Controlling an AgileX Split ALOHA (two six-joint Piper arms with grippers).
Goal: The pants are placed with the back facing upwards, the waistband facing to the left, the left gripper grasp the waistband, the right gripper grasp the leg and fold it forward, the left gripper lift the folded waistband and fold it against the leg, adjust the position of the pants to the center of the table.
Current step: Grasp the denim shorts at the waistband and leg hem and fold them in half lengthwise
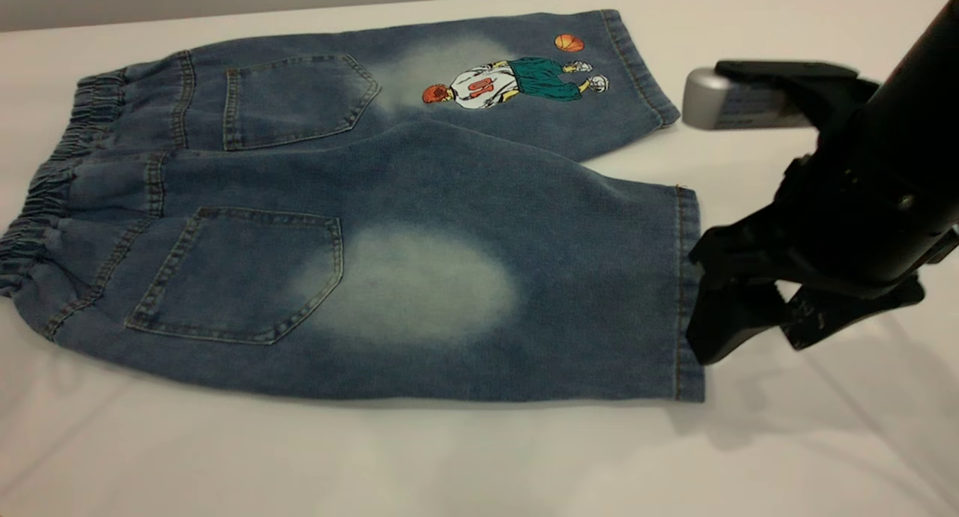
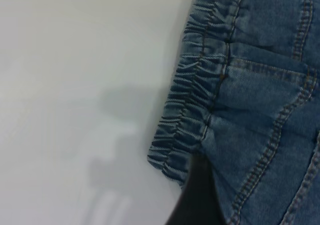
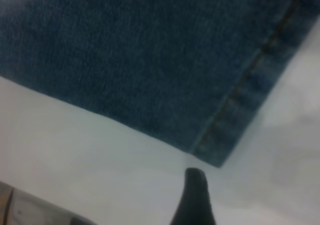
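The pants lie flat on the table, back pockets up, with the waistband at the left. The leg with the pale oval is the near one, its hem at the right. My right gripper stands open low over the table, right at that hem. In the right wrist view one dark fingertip rests just off the hem's corner. A dark part of my left gripper sits against the near end of the gathered waistband; this arm is out of the exterior view.
The far leg with the basketball-player print lies toward the table's back edge. The right arm's black body and silver camera housing hang over the table beside that leg's hem. Bare table shows in front of the pants and left of the waistband.
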